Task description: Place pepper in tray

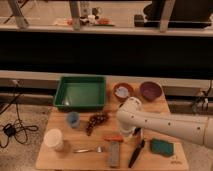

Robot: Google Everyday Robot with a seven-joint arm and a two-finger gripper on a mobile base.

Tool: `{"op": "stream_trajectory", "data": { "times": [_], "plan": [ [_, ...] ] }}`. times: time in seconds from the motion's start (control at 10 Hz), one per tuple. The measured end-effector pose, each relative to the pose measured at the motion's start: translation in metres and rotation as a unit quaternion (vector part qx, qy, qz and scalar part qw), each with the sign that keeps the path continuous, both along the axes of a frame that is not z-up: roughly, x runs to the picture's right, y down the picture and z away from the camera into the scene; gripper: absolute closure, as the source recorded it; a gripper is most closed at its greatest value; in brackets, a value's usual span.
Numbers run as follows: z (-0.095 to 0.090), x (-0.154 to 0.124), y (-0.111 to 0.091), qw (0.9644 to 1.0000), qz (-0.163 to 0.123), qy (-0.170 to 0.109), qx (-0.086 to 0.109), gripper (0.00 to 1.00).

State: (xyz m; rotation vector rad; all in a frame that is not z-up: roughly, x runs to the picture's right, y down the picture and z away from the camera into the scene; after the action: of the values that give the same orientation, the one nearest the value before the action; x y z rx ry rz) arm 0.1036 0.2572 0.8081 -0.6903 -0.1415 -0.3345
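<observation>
The pepper (112,137) is a slim, elongated orange-red strip, chili-like, lying almost level across the wooden counter (60,157), well apart from the tray (80,93) and in front of it. Only its left part shows; its right end disappears under the end effector (125,135), which hangs down from the bulky white arm (165,126) reaching in from the right. The end effector is closed on that right end of the pepper (the fingers themselves are hidden behind the white wrist).

The tray is a large green rectangle with raised sloping sides, sitting at the back left of the counter. Just behind the pepper lies a dark bunch of grapes (97,121), with a small blue cup (73,119) to their left. Just in front of the pepper rests a grey block (114,153), with a fork (89,149) beside it.
</observation>
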Motion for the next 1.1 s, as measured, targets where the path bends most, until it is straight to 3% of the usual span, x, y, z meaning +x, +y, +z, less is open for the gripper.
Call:
{"op": "stream_trajectory", "data": {
  "times": [0.5,1.1],
  "plan": [
    [-0.015,-0.014,-0.019,0.999,0.031,-0.031,0.009,0.86],
    [-0.058,-0.027,-0.046,0.9938,0.06,-0.083,0.043,0.86]
  ]
}}
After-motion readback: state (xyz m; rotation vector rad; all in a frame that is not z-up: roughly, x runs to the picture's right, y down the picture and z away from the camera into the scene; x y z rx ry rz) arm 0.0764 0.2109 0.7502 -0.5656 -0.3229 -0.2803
